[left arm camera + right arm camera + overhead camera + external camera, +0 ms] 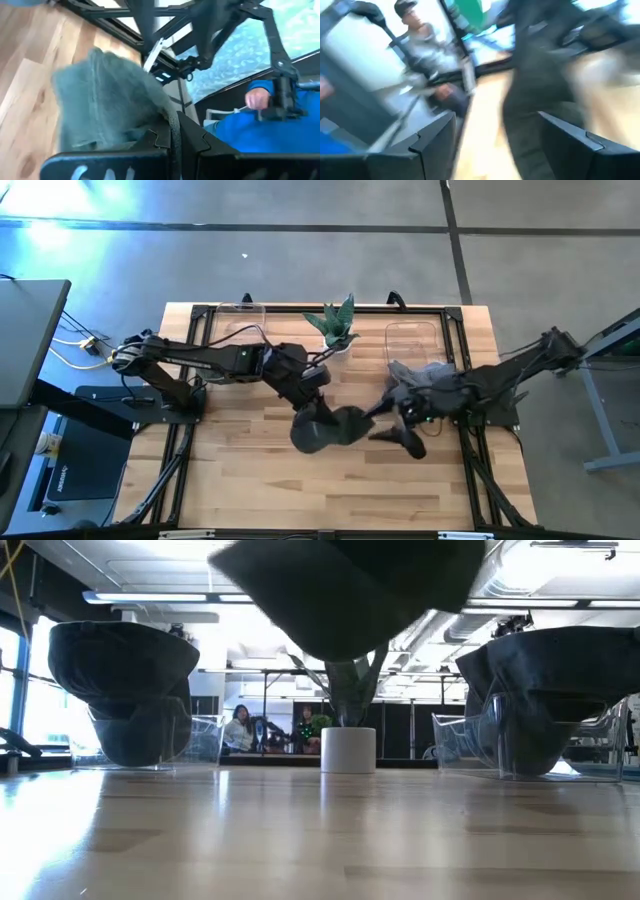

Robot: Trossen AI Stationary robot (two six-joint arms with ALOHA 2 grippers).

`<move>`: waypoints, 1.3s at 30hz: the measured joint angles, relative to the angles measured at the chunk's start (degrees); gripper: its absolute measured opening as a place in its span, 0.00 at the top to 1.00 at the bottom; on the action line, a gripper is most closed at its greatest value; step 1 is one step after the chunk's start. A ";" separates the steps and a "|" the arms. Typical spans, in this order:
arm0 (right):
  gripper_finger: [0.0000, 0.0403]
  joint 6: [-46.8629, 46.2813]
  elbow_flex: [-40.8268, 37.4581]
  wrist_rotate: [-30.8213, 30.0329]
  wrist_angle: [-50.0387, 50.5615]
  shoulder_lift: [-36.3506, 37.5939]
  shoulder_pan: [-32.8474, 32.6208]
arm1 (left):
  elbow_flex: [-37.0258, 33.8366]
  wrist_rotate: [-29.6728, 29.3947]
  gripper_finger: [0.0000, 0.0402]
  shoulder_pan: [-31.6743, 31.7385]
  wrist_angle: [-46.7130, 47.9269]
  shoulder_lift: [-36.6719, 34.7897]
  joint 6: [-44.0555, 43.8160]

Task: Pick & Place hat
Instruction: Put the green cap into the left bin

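Two clear stands each carry a hat | left gripper clenched on dark hat | right gripper released

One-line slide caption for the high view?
Left gripper holds a dark hat above the wooden table; right gripper close beside it.

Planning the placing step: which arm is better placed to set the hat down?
Left: the left gripper is shut on the dark hat, lifted above the table; the right gripper is open beside it.
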State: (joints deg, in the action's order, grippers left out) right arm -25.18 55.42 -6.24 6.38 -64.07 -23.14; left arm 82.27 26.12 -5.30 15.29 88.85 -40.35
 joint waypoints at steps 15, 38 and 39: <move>0.35 2.41 0.02 7.70 -2.42 -8.17 2.36 | -0.06 -3.13 1.00 -0.02 -0.78 -1.01 1.41; 0.34 -2.76 0.02 0.77 -0.29 -4.46 4.92 | -0.05 -7.12 1.00 0.02 -1.77 -5.83 3.51; 0.34 -1.80 0.02 0.72 -0.89 -4.77 5.21 | -0.05 -7.69 1.00 0.02 -1.85 -5.83 3.77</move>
State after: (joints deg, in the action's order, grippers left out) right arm -26.98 55.44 -5.52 5.49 -68.84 -17.93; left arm 82.21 18.43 -5.28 13.44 83.02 -36.58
